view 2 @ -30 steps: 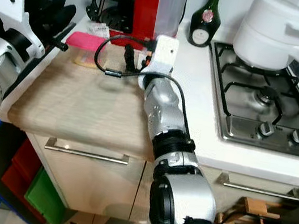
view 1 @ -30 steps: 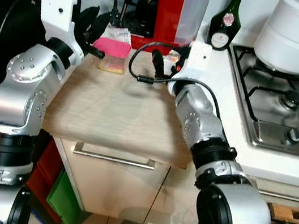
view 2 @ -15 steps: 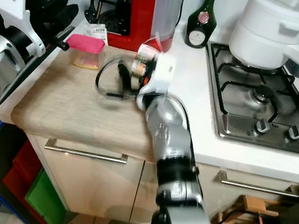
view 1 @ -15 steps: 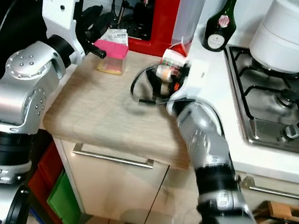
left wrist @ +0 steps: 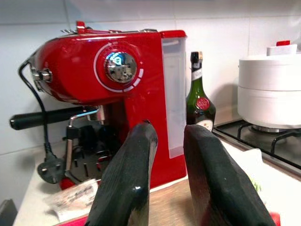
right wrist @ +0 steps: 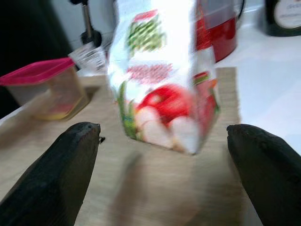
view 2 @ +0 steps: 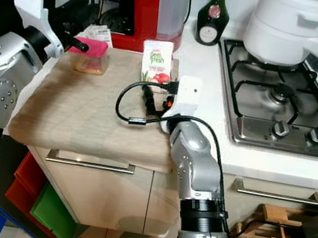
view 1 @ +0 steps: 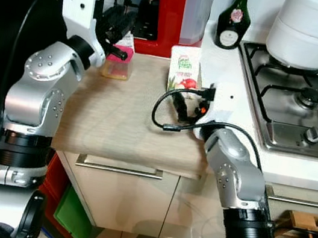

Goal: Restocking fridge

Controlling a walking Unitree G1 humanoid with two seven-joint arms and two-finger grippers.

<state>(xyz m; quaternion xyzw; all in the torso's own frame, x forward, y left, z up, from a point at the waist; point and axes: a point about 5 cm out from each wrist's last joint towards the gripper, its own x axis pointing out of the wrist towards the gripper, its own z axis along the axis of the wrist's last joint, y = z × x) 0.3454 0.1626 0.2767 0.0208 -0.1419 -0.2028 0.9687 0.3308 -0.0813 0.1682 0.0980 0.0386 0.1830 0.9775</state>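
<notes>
A white carton (view 1: 183, 68) printed with green letters and red fruit stands upright on the wooden worktop (view 1: 122, 119), in front of the red coffee machine. My right gripper (view 1: 189, 107) is just short of the carton on its near side, open wide, and the carton (right wrist: 164, 80) shows beyond its fingertips (right wrist: 75, 155) without touching them. My left gripper (view 1: 117, 25) hovers at the back left, above a clear box with a pink lid (view 1: 118, 63). Its fingers (left wrist: 136, 165) are a narrow gap apart with nothing between them.
The red coffee machine (view 1: 166, 4) and a dark bottle (view 1: 231, 21) stand along the back wall. To the right lies a gas hob (view 1: 296, 99) with a big white pot (view 1: 312, 25). A black cable (view 1: 168, 117) loops beside my right wrist. Cupboard handles (view 1: 117, 165) run below the worktop's edge.
My right gripper held the carton tilted half a second ago; it has let go, the carton now stands upright, and the gripper has drawn back toward the front edge. The camera shifted too.
</notes>
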